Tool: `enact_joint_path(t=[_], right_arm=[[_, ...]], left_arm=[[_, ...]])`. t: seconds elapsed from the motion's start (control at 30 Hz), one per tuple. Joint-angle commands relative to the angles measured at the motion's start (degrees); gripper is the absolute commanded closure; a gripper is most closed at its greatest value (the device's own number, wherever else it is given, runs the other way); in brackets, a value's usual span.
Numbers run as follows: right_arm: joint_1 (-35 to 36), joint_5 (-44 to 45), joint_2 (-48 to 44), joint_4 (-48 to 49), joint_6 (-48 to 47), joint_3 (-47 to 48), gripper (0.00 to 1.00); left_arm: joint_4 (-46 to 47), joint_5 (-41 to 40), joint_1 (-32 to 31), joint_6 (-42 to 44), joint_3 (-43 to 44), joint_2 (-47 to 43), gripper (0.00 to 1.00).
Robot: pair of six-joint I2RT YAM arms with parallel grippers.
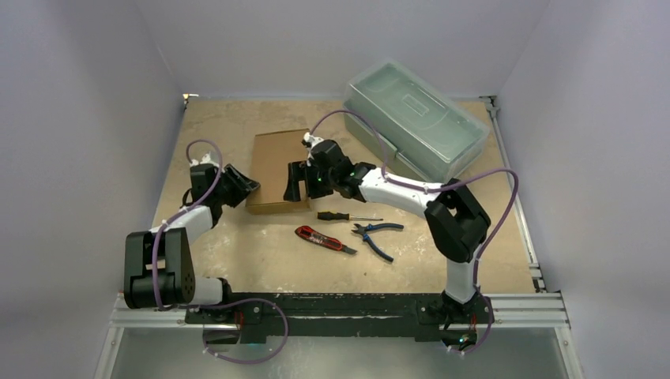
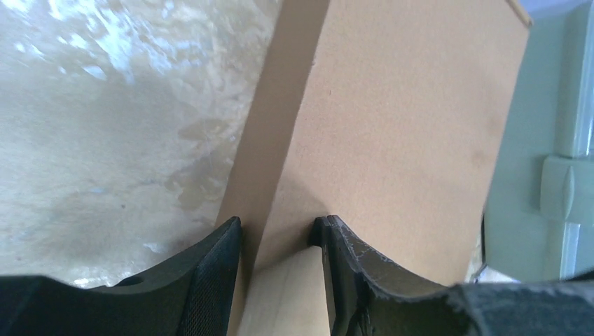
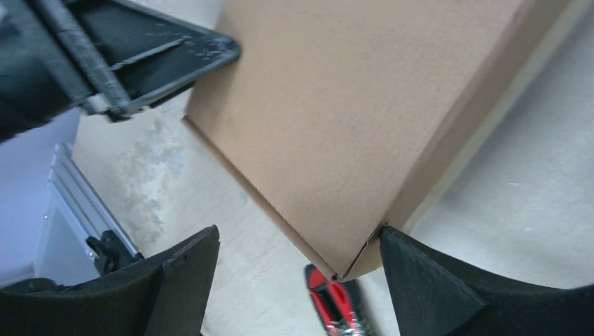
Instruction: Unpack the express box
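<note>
The express box (image 1: 276, 167), a flat brown cardboard mailer, lies shut on the table left of centre. My left gripper (image 1: 246, 186) is at its near left corner. In the left wrist view the gripper (image 2: 277, 231) straddles the box's edge (image 2: 392, 126), one fingertip (image 2: 220, 259) by the shaded side wall and the other on the lid, with a gap still between the jaws. My right gripper (image 1: 299, 183) stands wide open over the near right corner. In the right wrist view that gripper (image 3: 300, 234) frames the box's corner (image 3: 336, 112), its right finger (image 3: 413, 273) against the side wall.
A translucent grey-green plastic toolbox (image 1: 415, 118) stands at the back right, also in the left wrist view (image 2: 553, 140). A screwdriver (image 1: 348, 216), a red utility knife (image 1: 324, 239) and blue-handled pliers (image 1: 378, 234) lie in front of the box. The knife (image 3: 333, 301) shows below the box's corner.
</note>
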Motion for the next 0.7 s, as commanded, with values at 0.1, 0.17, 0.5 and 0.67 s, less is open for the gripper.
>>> enact_joint_path(t=[0.1,0.17,0.5,0.67], right_arm=[[6.46,-0.91,-6.43,5.08,2.33,9.84,0.14],[6.48,-1.41,-5.62,5.14,3.15,11.65,0.14],[7.54,-0.77,4.78,-2.73,3.00,27.68,0.14],[7.51,-1.07,3.94,-3.42,2.01,27.48,0.13]], left_arm=[[6.84,4.60,-1.01,-6.87,-7.86,3.81,0.57],[9.52,6.15,-1.03,-8.11,-8.97,4.81,0.57],[12.11,10.52,-1.31,-10.12,-9.93,5.46,0.54],[5.79,8.91,-1.17,-6.42,-6.51,2.96,0.52]])
